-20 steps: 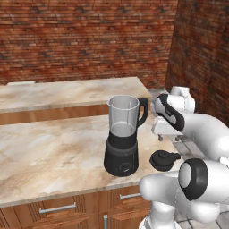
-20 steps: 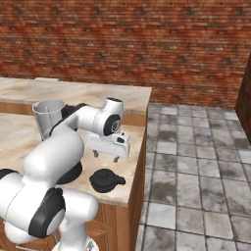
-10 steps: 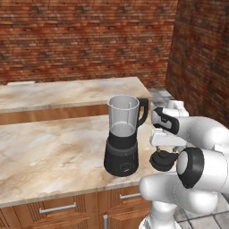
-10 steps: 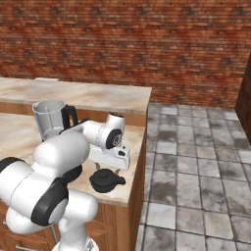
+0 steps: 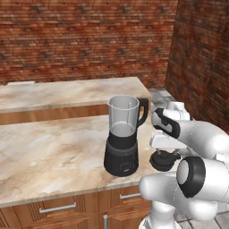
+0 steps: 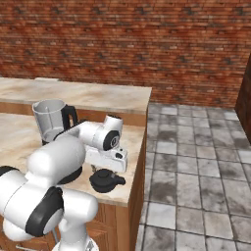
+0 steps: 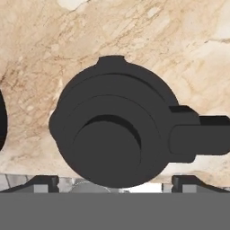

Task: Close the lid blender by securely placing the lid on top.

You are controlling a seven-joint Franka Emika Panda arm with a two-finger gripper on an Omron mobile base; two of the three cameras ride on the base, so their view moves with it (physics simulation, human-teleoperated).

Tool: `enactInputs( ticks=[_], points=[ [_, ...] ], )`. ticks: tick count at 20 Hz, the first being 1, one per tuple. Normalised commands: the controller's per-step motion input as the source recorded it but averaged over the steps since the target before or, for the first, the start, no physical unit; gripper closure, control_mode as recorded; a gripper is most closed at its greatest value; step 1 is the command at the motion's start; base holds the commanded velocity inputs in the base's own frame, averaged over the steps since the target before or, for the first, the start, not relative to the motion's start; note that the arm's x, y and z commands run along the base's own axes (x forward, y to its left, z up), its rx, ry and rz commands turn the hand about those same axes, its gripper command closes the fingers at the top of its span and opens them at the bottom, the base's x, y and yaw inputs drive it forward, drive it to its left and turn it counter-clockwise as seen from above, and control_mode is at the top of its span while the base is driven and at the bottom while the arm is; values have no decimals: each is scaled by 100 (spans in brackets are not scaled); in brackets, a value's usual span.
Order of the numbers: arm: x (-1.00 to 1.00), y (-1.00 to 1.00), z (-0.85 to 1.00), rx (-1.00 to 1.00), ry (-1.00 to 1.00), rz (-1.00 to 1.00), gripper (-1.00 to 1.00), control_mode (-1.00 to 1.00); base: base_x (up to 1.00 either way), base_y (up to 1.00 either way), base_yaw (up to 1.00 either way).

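- The two-finger gripper (image 7: 115,182) has dropped over the small round black lid (image 7: 114,132), fingertips apparently spread wide either side, not yet gripping.
- The lid (image 5: 163,160) lies on the marble counter (image 5: 53,147), at 3 o'clock from the clear-jarred black blender (image 5: 122,134), whose jar is uncovered: pickup looks imminent.

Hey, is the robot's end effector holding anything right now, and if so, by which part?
Nothing is held. The end effector is open, poised above the small round black lid, which lies on the beige marble counter.
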Motion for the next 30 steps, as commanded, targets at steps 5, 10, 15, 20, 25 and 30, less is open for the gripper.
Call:
enactInputs(
  ticks=[5,10,15,20,25,30],
  points=[
    [-4,23,0,-1,-5,0,-100,-100,0,0,0],
    [0,0,-5,0,-13,0,-100,-100,0,0,0],
    [0,0,-12,0,-6,0,-100,-100,0,0,0],
    [0,5,-3,0,-2,0,-100,-100,0,0,0],
    [0,0,0,0,-4,0,-100,-100,0,0,0],
    [1,-7,0,0,-4,0,-100,-100,0,0,0]
  ],
)
